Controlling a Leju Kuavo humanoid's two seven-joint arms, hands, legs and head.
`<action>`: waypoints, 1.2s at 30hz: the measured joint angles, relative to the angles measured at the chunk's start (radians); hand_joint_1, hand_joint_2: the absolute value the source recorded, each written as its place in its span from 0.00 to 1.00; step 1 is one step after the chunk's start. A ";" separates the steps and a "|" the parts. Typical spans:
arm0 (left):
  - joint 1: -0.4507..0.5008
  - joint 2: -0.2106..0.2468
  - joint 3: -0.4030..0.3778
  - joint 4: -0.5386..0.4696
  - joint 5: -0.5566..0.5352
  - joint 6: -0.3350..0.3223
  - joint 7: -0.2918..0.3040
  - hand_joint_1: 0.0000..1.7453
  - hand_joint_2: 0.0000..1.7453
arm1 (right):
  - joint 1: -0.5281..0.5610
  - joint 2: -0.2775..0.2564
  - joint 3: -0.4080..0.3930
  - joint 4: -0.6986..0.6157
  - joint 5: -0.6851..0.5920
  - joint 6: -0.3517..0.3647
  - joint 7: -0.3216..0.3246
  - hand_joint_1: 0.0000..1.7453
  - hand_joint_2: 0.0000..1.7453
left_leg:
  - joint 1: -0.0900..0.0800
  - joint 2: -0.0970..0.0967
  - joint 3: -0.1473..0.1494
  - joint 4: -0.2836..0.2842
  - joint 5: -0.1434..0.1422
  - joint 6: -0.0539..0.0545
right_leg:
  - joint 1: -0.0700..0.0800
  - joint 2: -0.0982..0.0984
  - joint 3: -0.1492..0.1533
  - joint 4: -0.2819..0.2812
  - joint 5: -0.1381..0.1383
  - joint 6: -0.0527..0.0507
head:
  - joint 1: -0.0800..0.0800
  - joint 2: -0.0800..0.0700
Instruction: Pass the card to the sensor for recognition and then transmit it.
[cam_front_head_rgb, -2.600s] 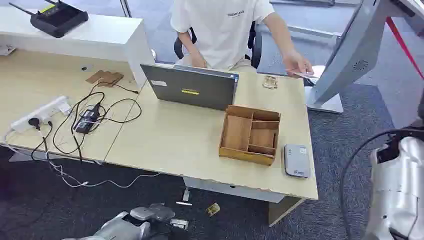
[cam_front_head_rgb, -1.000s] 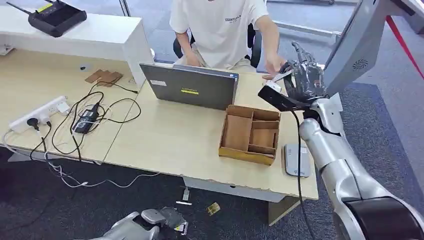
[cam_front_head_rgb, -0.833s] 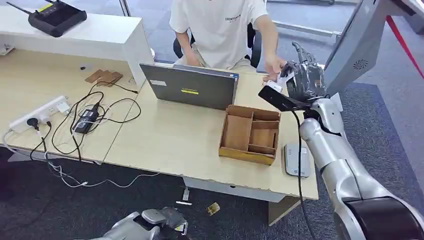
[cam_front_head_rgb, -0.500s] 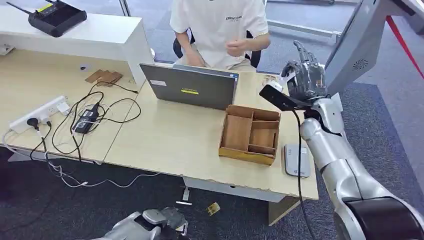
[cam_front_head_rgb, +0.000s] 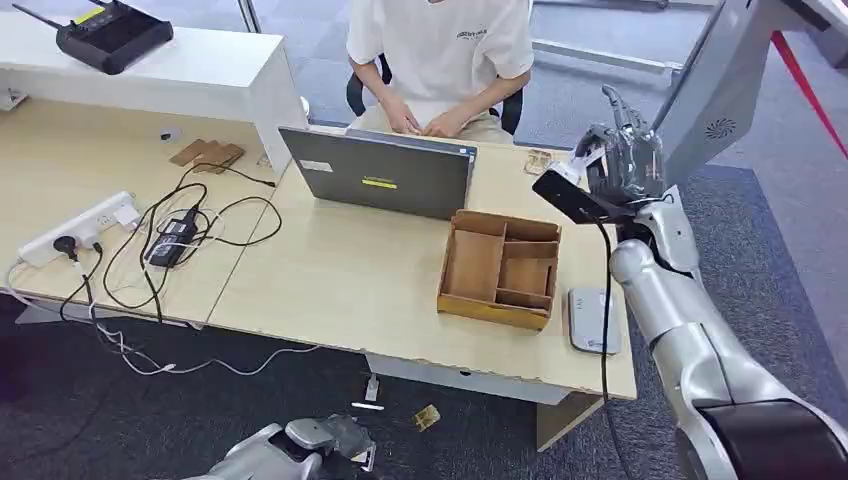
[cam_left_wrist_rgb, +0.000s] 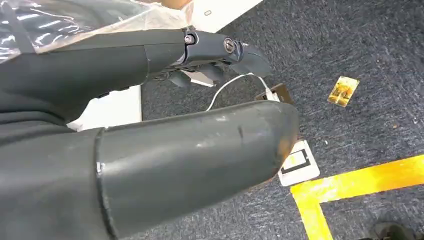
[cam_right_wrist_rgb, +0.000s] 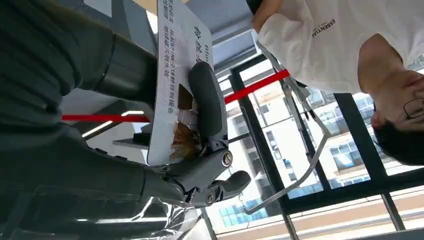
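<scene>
At far left of counter (cam_front_head_rgb: 330, 280), pale wood-grain laminate, lie a white power strip (cam_front_head_rgb: 80, 226) w/ tangled black cables (cam_front_head_rgb: 190, 230) and a black adapter; behind them a white raised shelf carries a black router (cam_front_head_rgb: 115, 35). Low down over the dark carpet hangs my left hand (cam_front_head_rgb: 300, 445): grey, smooth, glossy plastic shell; fingers (cam_left_wrist_rgb: 220, 50) partly curled, holding nothing, though I cannot tell how far they are closed. Centre: grey laptop (cam_front_head_rgb: 385, 175), lid up, back toward me, w/ a person (cam_front_head_rgb: 440, 55) in a white tee seated behind it, both hands in their lap. Right of laptop: a shallow wooden tray (cam_front_head_rgb: 500, 265), rectangular, split into compartments, matte brown. Just right of tray, near counter's front corner: the sensor (cam_front_head_rgb: 592, 320), a flat grey rounded-corner pad.

My right hand (cam_front_head_rgb: 618, 160) is raised above the counter's back-right corner, well apart from the sensor. Its fingers (cam_right_wrist_rgb: 207, 102) pinch the card (cam_right_wrist_rgb: 177, 80): thin, stiff, white, glossy, printed w/ text and a small picture.

Progress (my judgement): card is in my grip, so pickup is done. Left to do: bring it down to the sensor for reading, then pass it on.
</scene>
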 joint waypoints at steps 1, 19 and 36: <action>0.000 0.000 0.000 0.000 0.000 0.000 0.000 0.00 0.00 | 0.001 -0.001 0.000 -0.002 0.000 0.000 0.000 1.00 1.00 | 0.000 0.000 0.000 0.000 0.000 0.000 | 0.000 0.000 0.000 0.000 0.000 0.000 | 0.000 0.000; 0.001 0.005 0.002 0.000 0.027 0.039 0.061 0.00 0.00 | 0.089 -0.071 -0.025 -0.029 -0.049 0.030 0.133 1.00 1.00 | 0.004 -0.011 0.004 0.001 0.000 0.000 | 0.004 -0.008 0.006 -0.006 -0.001 0.000 | 0.000 0.000; 0.015 0.042 0.004 0.005 0.024 0.061 0.058 0.00 0.00 | 0.321 -0.257 -0.126 -0.032 -0.098 -0.005 0.063 1.00 1.00 | 0.002 -0.006 0.001 0.000 -0.001 0.001 | 0.003 -0.005 0.005 -0.005 0.000 0.000 | 0.000 0.000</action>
